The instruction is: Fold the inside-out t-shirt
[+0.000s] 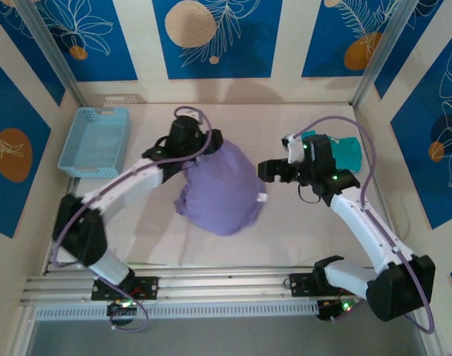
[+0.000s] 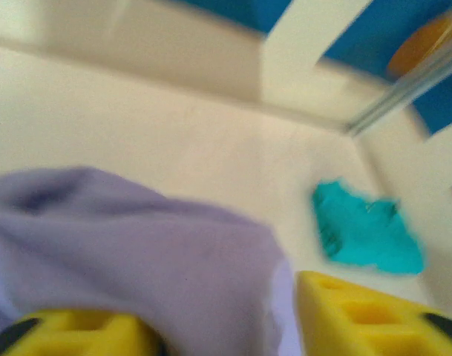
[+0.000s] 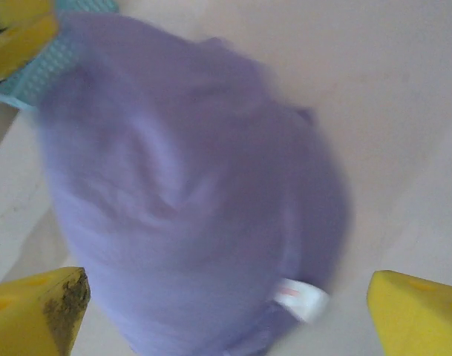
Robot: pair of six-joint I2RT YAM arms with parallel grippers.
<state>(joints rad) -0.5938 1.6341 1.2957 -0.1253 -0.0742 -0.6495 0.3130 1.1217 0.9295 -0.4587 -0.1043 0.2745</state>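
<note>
Yellow fingers point(image 2: 359, 319) of the left gripper point(image 2: 226, 308) sit at the bottom edge of the blurred left wrist view. They stand parted, with the inside-out t-shirt point(image 2: 136, 237) draped over one finger and stopping just short of the other, so the lavender cloth is not pinched. From above, that gripper is at the far edge of the t-shirt, which billows in the air over the middle of the table point(image 1: 300, 230), between the two arms. A white label point(image 3: 300, 299) shows at the side of the cloth facing the right arm. The right gripper point(image 3: 227, 289) hovers just beside the cloth, jaws spread wide and holding nothing. A crumpled teal-green shirt point(image 1: 352, 152) lies just beyond the right wrist. A light blue basket point(image 1: 96, 141) stands at the far left, apart from the t-shirt
</note>
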